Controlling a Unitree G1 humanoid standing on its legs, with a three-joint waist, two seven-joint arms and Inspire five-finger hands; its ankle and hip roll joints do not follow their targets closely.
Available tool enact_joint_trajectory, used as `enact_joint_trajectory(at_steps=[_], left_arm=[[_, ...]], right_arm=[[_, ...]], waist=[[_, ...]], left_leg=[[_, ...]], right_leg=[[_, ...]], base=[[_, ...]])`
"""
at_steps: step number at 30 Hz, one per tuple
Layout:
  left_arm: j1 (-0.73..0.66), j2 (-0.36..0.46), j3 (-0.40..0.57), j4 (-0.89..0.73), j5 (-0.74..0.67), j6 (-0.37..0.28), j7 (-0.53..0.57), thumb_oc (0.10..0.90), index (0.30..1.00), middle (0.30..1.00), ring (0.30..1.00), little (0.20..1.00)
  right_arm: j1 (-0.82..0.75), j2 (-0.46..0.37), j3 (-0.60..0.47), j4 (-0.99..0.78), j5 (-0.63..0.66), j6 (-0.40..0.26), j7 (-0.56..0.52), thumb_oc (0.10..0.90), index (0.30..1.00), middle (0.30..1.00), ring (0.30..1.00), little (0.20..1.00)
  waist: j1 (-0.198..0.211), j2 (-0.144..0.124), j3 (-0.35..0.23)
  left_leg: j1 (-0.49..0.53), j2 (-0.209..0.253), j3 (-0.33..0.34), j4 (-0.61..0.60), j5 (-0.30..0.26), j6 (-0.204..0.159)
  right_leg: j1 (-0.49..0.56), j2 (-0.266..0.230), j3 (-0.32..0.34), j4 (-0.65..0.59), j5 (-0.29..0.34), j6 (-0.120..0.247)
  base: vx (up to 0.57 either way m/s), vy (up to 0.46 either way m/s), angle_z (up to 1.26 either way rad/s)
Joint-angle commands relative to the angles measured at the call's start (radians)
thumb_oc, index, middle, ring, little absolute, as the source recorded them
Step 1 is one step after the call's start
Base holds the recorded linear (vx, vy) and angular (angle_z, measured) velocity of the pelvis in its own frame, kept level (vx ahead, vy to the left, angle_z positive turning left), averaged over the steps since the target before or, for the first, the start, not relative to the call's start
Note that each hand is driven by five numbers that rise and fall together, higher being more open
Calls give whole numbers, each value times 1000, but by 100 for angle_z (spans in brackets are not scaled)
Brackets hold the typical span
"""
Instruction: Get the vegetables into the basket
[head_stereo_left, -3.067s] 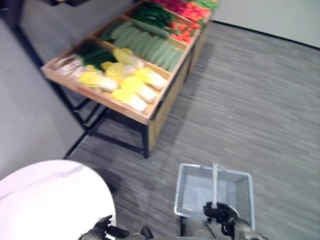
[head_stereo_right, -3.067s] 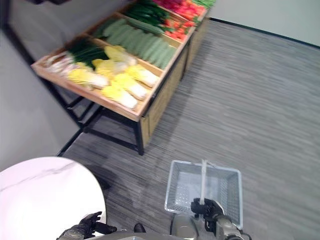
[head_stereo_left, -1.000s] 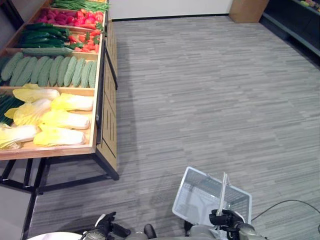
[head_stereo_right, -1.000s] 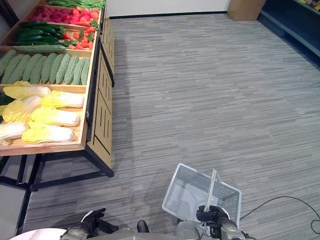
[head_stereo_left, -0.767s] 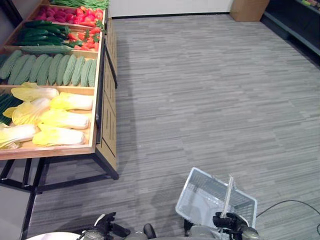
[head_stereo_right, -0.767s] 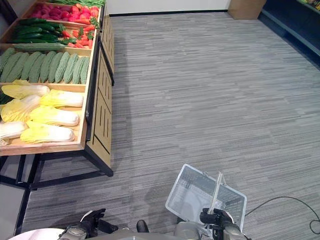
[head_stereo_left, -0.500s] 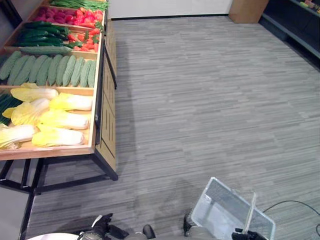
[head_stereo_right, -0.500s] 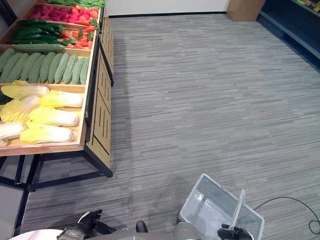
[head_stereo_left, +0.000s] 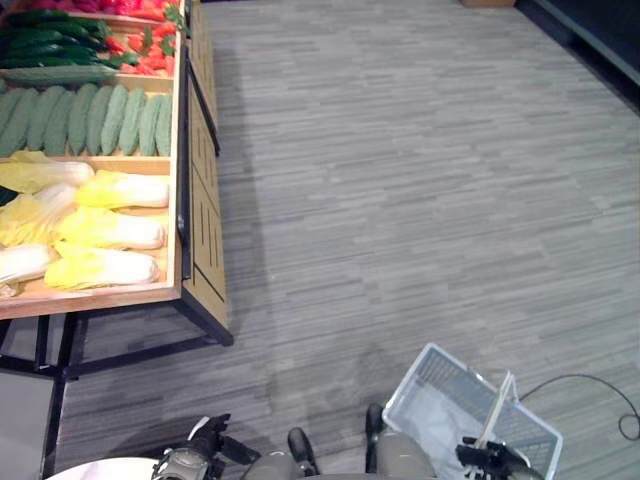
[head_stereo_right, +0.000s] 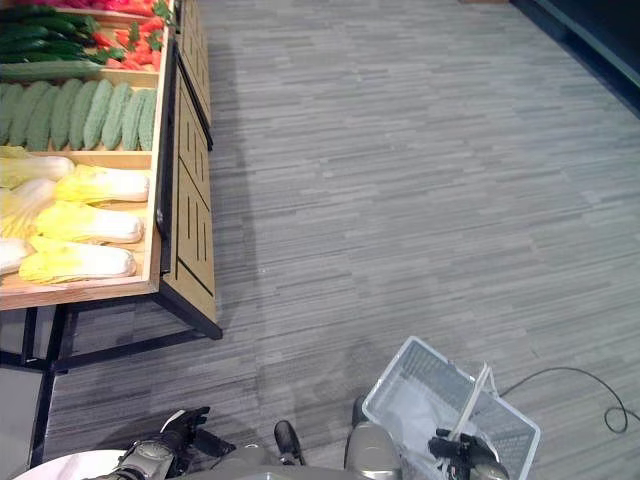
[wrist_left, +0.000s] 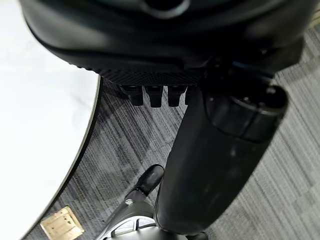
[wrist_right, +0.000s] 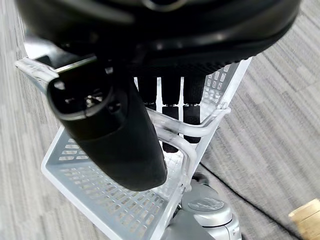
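The vegetables are all on the wooden display stand (head_stereo_left: 190, 200) at the left: pale yellow cabbages (head_stereo_left: 100, 230) fill the compartment at its near end, ridged green gourds (head_stereo_left: 90, 115) lie in the next compartment back, and dark cucumbers (head_stereo_left: 50, 45) with red peppers (head_stereo_left: 140, 55) sit beyond those toward the far end. None has been lifted out, as far as the eye views show.

Next, at the bottom edge, the left hand (head_stereo_left: 190, 462) hangs low by the rim of a white round table (wrist_left: 40, 125); its own wrist view shows the fingers wide open with nothing in them.

Further right, the white mesh basket (head_stereo_left: 440, 390) hangs above the grey floor (head_stereo_left: 420, 180), well apart from the stand. The right hand (head_stereo_left: 490, 457) has its fingers wrapped around the basket's handle (wrist_right: 200, 125), carrying it. The basket looks empty.

So, by my reading, the task is at its start: the basket is in hand, but every vegetable has yet to go in, and the basket must first come near the stand's edge.
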Motion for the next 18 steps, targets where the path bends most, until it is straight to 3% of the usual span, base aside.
enact_joint_trajectory(at_steps=[1,4,6,8,9,14,18], left_arm=[[4,-9,0,22,5,-10,12,900,1000,1000,1000,1000],[4,-6,15,25,-9,-14,14,900,1000,1000,1000,1000],[9,-9,35,32,-27,-12,14,900,1000,1000,1000,1000],[9,-12,36,33,-29,-12,13,900,1000,1000,1000,1000],[13,-18,31,37,-27,-12,10,900,1000,1000,1000,1000],[15,-38,41,61,-40,-6,8,900,1000,1000,1000,1000],[5,-50,39,57,-37,-9,22,900,1000,1000,1000,1000]], right_arm=[[48,-33,67,51,-22,7,-1,400,300,300,300,300],[42,-24,71,49,-27,6,-3,400,300,300,300,300],[44,-6,85,48,-43,10,-4,400,300,300,300,300],[48,-1,89,47,-44,9,-2,400,300,300,300,300],[65,3,94,48,-41,7,4,400,300,300,300,300],[73,8,104,52,-43,4,7,400,300,300,300,300],[68,-1,125,39,-47,-1,2,400,300,300,300,300]], waist=[[21,38,-19],[30,39,-27],[45,24,-43],[42,21,-47],[30,21,-56],[16,34,-79],[13,37,-80]], left_leg=[[30,-42,-65,65,-125,-17],[24,-31,-38,50,-114,-31],[39,-19,-9,31,-105,-50],[49,-16,-7,28,-105,-56],[75,-11,-34,27,-111,-66],[97,34,-78,39,-108,-105],[52,94,-106,173,-24,-172]], right_leg=[[7,-14,1,-23,31,57],[-5,-8,-9,-163,75,61],[-15,-10,-99,-263,107,75],[-11,-4,-118,-266,109,77],[0,16,-76,-246,87,60],[30,62,-84,-230,22,16],[70,96,-117,-244,-26,-35]], base=[[146,20,2],[126,-68,-19],[284,-189,-28],[310,-169,-25],[368,-175,3],[336,-208,19],[365,-313,32]])
